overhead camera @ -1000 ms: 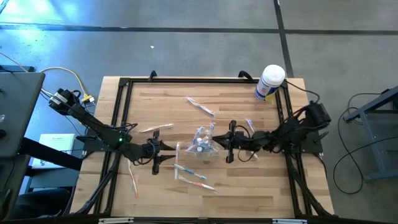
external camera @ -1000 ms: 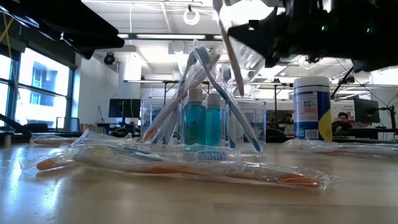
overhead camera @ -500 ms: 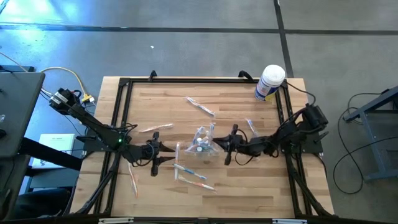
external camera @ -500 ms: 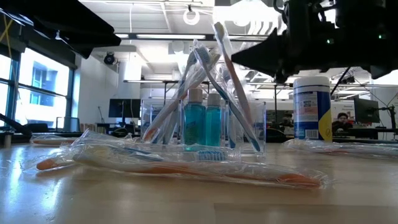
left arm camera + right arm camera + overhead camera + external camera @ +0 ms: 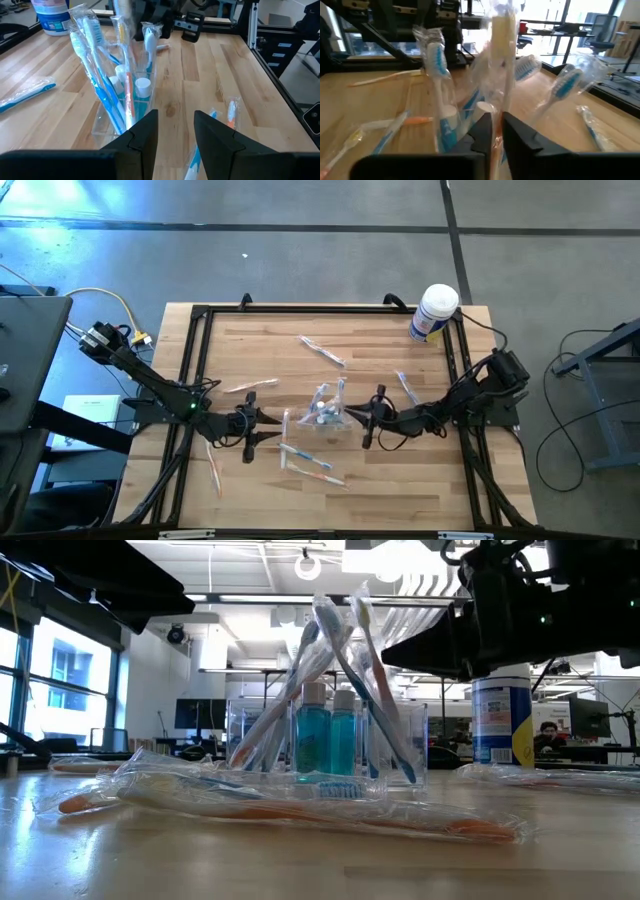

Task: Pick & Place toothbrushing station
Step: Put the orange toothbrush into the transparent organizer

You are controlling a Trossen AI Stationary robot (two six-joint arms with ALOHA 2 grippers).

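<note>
Right claw (image 5: 495, 131) pinching wrapped toothbrush (image 5: 501, 60); left claw (image 5: 175, 131) parted (wood table (image 5: 390, 480), office behind)

place: lab/office hall | evidence: ceiling lights (image 5: 308, 562), desks with monitors (image 5: 590, 720), seated person (image 5: 549, 737)

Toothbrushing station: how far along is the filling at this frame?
Done: several wrapped brushes stand in the clear toothbrushing station. In hand: the right gripper has a wrapped toothbrush between its fingers over it; the left gripper waits open beside. Left: loose wrapped toothbrushes on the table.
</note>
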